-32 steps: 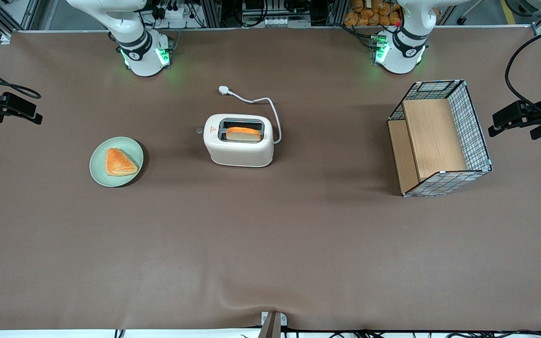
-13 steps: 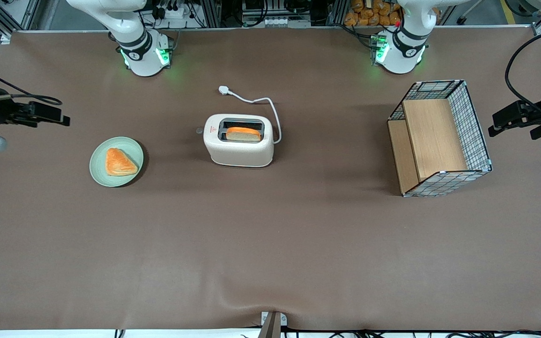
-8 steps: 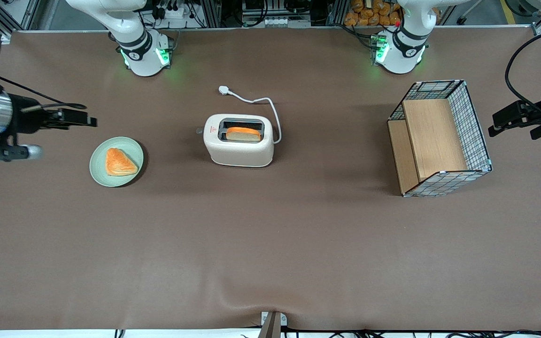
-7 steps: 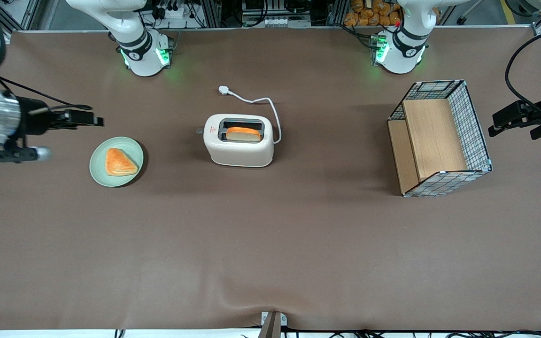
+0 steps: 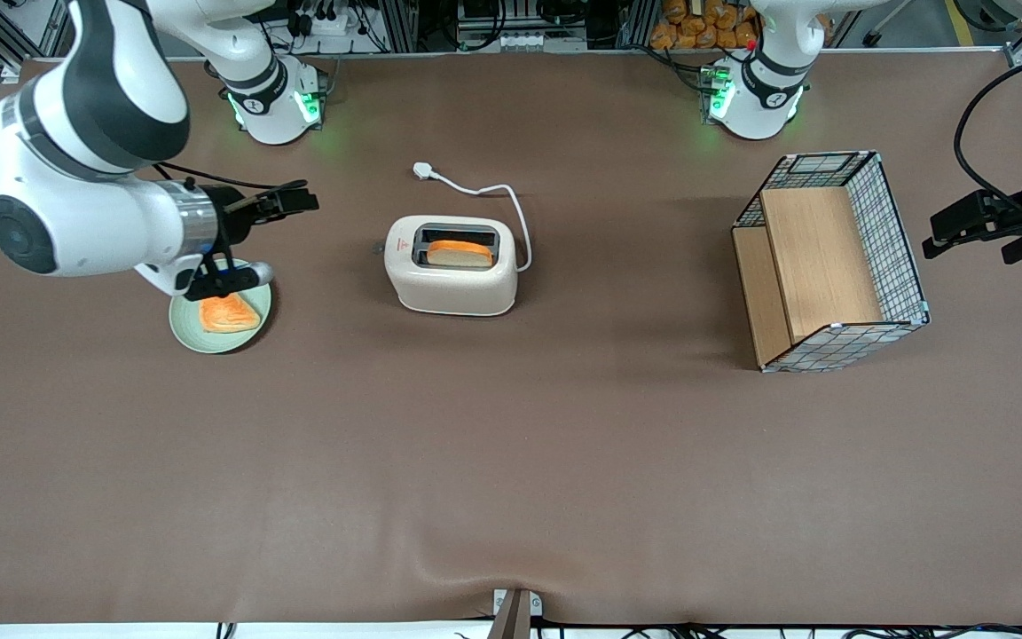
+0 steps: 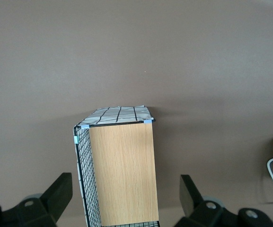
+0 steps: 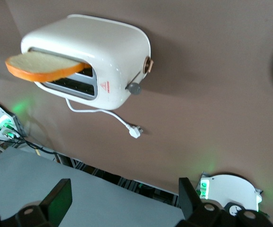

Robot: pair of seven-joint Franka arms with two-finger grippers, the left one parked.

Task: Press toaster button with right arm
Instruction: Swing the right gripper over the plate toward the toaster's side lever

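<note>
The right arm (image 5: 85,204) aims its tool (image 5: 298,201), spread wide, at a slant downward, high above the worktop near the pale green plate.

Toaster (image 5: 451,282): cream-white, dark slot, red triangle mark; grey toaster button (image 7: 134,88). Gripper (image 5: 296,200): black, beside the pale green plate (image 5: 187,331). Worktop (image 5: 511,461): brown.

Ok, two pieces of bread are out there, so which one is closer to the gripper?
The triangular orange pastry on the pale green plate, just below the open black gripper. The toast slice stands in the cream-white toaster, farther toward the parked arm's end.
</note>
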